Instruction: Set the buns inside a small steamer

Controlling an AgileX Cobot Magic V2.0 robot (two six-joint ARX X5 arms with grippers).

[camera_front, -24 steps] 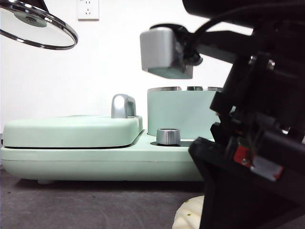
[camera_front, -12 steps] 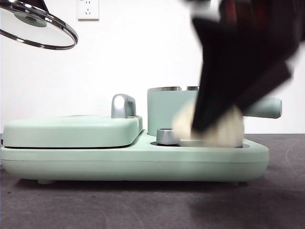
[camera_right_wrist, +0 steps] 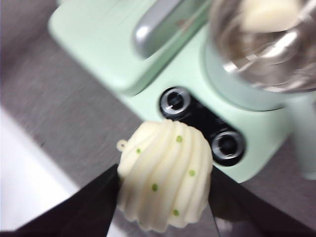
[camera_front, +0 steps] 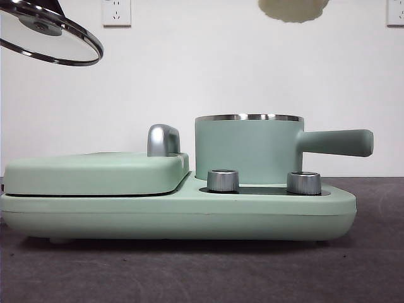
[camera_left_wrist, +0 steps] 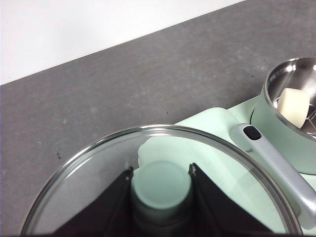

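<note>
The mint-green steamer pot [camera_front: 246, 148] stands open, steel rim up, handle to the right. The smooth bun [camera_left_wrist: 293, 106] lies inside it; it also shows in the right wrist view [camera_right_wrist: 269, 13]. My right gripper [camera_right_wrist: 163, 190] is shut on the ridged bun [camera_right_wrist: 165, 182] with green specks, held high above the appliance; only the bun's underside [camera_front: 293, 9] shows at the front view's top edge. My left gripper [camera_left_wrist: 161, 183] is shut on the green knob [camera_left_wrist: 161, 187] of the glass lid [camera_front: 47, 35], held up at the top left.
The flat mint-green griddle [camera_front: 95, 173] with its chrome handle [camera_front: 163, 140] sits left of the pot on the same base. Two steel knobs [camera_front: 223, 180] face front. Dark grey table [camera_front: 158, 271] lies around the appliance.
My right arm has risen from table level in front of the appliance to above the frame's top, carrying the ridged bun up with it. The lid has stayed still.
</note>
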